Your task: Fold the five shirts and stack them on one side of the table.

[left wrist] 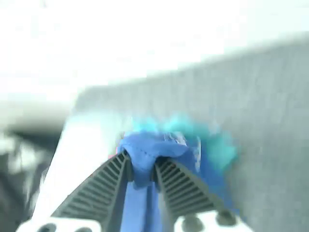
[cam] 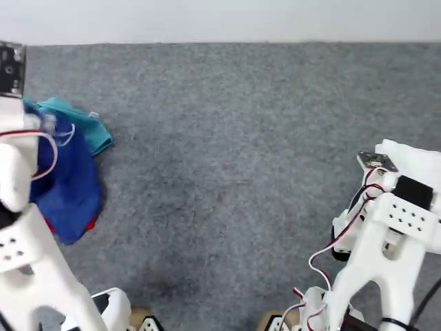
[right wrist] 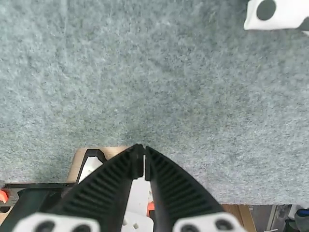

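Two ribbed black fingers [left wrist: 113, 179] of the left gripper [left wrist: 141, 162] are pinching a bunched fold of the blue shirt [left wrist: 145, 152] between them, and the cloth is bulging up past their tips. Just beyond that fold a teal shirt [left wrist: 212, 145] is lying against the blue one. In the high view the blue shirt is lying crumpled at the left edge of the frame, partly under the left arm [cam: 21, 227]. The teal shirt is peeking out at its upper side, and a sliver of red cloth [cam: 89, 224] is showing at its lower edge. The right gripper [right wrist: 144, 152] is pressing its fingers together with nothing between them, hanging over the grey mat [right wrist: 145, 72] near the mat's front edge. The right arm [cam: 386, 234] is sitting folded at the lower right of the high view, well apart from the shirts.
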Controlling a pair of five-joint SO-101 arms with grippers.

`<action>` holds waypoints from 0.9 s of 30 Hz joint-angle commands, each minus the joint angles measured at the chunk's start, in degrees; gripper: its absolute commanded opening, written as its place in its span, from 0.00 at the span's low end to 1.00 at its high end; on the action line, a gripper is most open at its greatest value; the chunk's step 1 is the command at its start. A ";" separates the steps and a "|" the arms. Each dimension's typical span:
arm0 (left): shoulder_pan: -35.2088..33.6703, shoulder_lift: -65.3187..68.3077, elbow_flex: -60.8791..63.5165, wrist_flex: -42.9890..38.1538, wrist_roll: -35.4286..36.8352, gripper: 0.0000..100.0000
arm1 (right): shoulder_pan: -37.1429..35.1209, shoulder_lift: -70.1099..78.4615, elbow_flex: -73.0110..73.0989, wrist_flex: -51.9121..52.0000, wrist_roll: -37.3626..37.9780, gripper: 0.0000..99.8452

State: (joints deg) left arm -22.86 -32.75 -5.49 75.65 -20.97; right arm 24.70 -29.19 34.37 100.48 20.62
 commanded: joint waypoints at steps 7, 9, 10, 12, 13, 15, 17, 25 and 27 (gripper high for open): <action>24.09 -1.93 -6.11 -14.42 3.43 0.01 | -0.31 -1.01 1.23 2.24 -0.62 0.01; 30.51 -1.85 -6.11 -16.88 3.08 0.01 | -0.31 -1.01 1.58 2.15 -0.62 0.01; 33.58 -1.85 -6.20 -17.93 2.99 0.01 | -0.31 -1.01 1.58 2.07 -0.62 0.01; 38.51 -1.41 -7.25 -18.64 1.67 0.01 | -0.22 -1.19 1.58 1.98 -0.62 0.01; 40.62 -1.32 -7.34 -18.73 0.62 0.01 | -0.22 -1.27 1.58 1.98 -0.62 0.01; 43.43 -0.70 -7.34 -16.79 -1.32 0.01 | -0.31 -1.45 1.58 1.98 -0.62 0.01; 43.78 -0.09 -7.25 -12.22 -1.41 0.01 | -0.31 -1.45 1.58 1.89 -0.53 0.01; 36.66 4.48 -0.66 10.81 -0.53 0.01 | -1.89 -1.19 1.32 -1.45 -0.26 0.01; 32.53 5.71 4.35 13.19 -0.62 0.01 | -5.58 -1.01 1.32 -2.33 0.53 0.01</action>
State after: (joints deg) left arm 14.42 -28.09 -5.41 85.14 -21.49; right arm 22.95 -29.27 36.22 99.52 20.62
